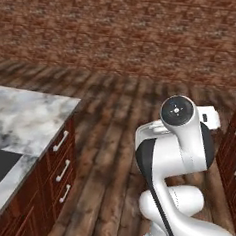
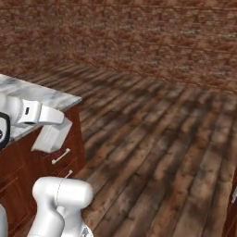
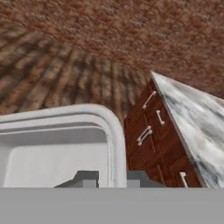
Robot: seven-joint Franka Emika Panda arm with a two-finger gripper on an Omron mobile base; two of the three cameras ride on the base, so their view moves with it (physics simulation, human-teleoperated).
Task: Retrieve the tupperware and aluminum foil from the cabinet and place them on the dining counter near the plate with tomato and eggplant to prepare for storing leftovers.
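In the left base view a marble worktop (image 1: 24, 117) fills the left side, a black patch at its near edge, with silver-handled drawers (image 1: 62, 166) down its brown end face. Plank floor (image 1: 115, 115) runs back to a brick wall (image 1: 127, 30), and the white arm (image 1: 179, 160) rises at lower right. In the right base view the same worktop (image 2: 41, 95) sits at the left edge, and just beside its corner, off the edge and over the floor, the tub (image 2: 52, 134) hangs tilted under the arm's wrist. In the hand view the tub (image 3: 61, 144) takes the lower left, its rounded rim corner curving down between the fingertips (image 3: 87, 178); the hand (image 3: 111, 180) is closed on that rim. To the right stand drawers (image 3: 151, 131) beneath a marble top (image 3: 192, 122).
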